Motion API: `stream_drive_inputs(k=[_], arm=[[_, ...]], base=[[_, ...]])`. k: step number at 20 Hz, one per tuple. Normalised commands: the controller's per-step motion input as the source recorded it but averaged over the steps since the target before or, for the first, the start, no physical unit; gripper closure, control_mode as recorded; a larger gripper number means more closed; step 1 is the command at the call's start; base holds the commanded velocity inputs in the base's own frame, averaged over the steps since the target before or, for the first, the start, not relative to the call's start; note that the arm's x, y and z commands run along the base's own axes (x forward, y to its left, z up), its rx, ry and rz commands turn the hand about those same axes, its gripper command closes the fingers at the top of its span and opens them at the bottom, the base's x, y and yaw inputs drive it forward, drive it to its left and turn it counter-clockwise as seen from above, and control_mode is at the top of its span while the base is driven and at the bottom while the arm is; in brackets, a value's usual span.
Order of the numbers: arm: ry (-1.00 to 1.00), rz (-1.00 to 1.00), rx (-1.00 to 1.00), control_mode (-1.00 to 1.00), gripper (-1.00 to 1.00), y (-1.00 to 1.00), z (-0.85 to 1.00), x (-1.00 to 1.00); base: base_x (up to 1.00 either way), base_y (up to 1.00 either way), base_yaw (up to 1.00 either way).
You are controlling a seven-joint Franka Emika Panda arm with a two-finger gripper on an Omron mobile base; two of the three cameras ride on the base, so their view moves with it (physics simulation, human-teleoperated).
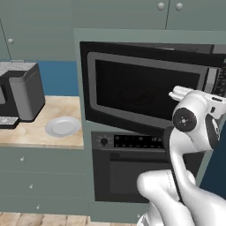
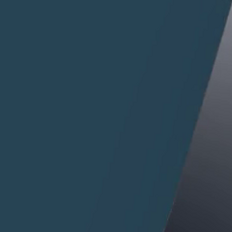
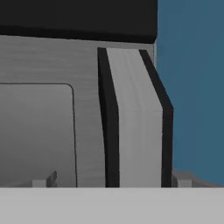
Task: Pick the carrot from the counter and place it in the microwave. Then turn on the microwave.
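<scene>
The microwave [image 1: 145, 88] sits built into the grey-green cabinetry above a black oven [image 1: 132, 167], its door standing slightly ajar. In the hand view the fingers [image 3: 111, 180] are spread wide and released, straddling the door's grey handle [image 3: 135, 118] without clasping it. A round grey plate [image 1: 63, 126] rests on the beige worktop [image 1: 57, 106] to the left.

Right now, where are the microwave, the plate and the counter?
microwave [image 1: 145, 90]: left base view, on its dark window door.
plate [image 1: 63, 126]: left base view, on its centre.
counter [image 1: 55, 106]: left base view, bare top behind the plate.
</scene>
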Motion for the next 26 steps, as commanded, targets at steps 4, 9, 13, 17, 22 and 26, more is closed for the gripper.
stream_drive_inputs(k=[4,9,13,17,22,26], arm=[[-0.10,0.11,-0.03,-1.00,-1.00,-0.35,-0.24,0.00],[-0.06,0.11,-0.02,-1.00,-1.00,-0.36,-0.17,0.00],[-0.07,0.11,-0.04,-1.00,-1.00,-0.29,-0.19,0.02],[-0.11,0.07,-0.06,-1.00,-1.00,-0.11,-0.24,0.06],[-0.13,0.01,-0.07,-1.00,-1.00,0.00,-0.24,0.15],[-0.13,0.02,-0.05,-1.00,-1.00,0.00,-0.16,0.31]], base=[[0.00,0.00,0.00],[0.00,0.00,0.00],[0.00,0.00,0.00],[0.00,0.00,0.00],[0.00,0.00,0.00],[0.00,0.00,0.00]])
